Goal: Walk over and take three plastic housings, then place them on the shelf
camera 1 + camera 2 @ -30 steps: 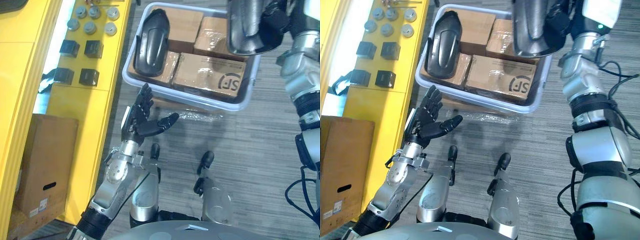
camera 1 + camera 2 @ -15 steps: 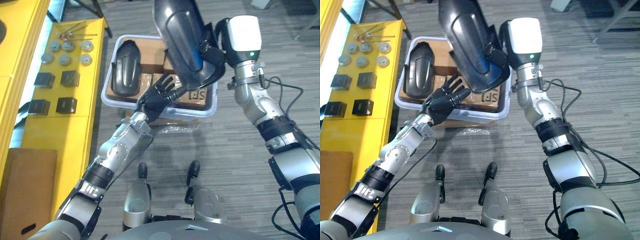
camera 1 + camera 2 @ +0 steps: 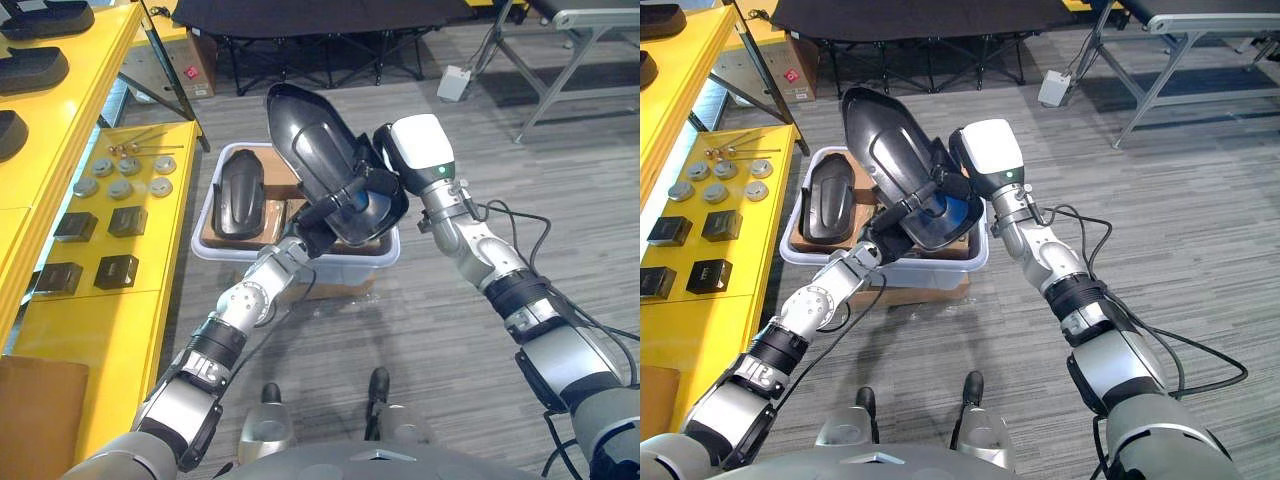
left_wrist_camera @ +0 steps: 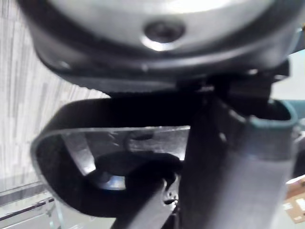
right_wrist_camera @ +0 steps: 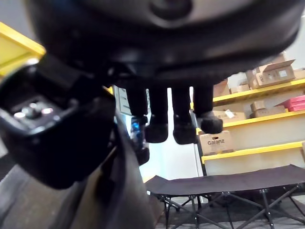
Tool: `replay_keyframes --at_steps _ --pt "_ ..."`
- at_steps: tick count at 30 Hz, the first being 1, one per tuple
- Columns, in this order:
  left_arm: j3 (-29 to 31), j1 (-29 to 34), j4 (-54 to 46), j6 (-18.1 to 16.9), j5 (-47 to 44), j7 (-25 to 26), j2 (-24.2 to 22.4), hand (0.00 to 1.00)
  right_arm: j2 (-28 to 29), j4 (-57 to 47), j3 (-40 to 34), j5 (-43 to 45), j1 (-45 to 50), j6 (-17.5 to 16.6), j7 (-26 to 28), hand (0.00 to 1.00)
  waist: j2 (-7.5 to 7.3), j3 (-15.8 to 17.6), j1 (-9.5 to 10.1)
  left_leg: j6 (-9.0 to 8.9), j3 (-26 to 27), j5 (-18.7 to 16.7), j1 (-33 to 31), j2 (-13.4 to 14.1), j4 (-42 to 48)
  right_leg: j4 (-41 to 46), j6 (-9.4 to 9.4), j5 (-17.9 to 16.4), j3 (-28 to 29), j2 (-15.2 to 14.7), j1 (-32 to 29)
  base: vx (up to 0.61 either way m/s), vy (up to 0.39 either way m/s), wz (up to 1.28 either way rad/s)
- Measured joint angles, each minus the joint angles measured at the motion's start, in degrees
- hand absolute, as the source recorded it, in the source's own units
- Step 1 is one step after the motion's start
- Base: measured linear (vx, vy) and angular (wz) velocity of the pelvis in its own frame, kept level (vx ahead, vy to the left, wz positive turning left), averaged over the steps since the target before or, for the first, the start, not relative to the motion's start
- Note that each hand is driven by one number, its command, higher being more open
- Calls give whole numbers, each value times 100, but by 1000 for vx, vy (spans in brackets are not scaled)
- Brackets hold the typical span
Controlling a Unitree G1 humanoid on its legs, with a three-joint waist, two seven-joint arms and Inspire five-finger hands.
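R hand (image 3: 372,190) gripped black housing (image 3: 320,150), raised over white bin (image 3: 215,250) that held 2nd housing (image 3: 238,195) + cardboard parcels (image 3: 277,213); L hand (image 3: 318,225) was at raised housing's lower end, fingers hidden, grip can't tell.

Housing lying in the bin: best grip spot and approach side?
Binned housing: likely across its middle, fingers on one long edge, thumb on the other, from above. It lies dome-up, close to the left wall of the bin, so side access looks tight. Right hand is busy with the lifted housing.
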Motion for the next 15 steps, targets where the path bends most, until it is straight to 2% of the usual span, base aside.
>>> replay_keyframes --at_steps 2,5,11,15 --pt "1 11 13 -152 18 210 -34 0 96 0 -15 -2 148 7 1 0 -48 -116 8 -7 5 47 77 1 -97 0 -9 -6 -10 5 28 0 0 0" --pt "1 13 17 -199 56 488 -58 0 141 0 -15 3 240 15 1 0 -98 -177 12 -8 6 50 108 0 -116 -1 -12 -10 -18 4 55 0 0 0" --pt "-1 28 176 -232 63 730 -178 0 249 0 -20 19 359 79 1 0 -164 -220 4 -11 29 74 205 -1 -205 -2 -12 -13 -10 7 98 0 0 0" --pt "-9 31 387 -375 336 960 -315 0 359 -162 -22 125 559 83 -50 0 -211 -292 5 -12 29 73 211 1 -210 -2 -29 1 -2 14 96 3 1 -1"
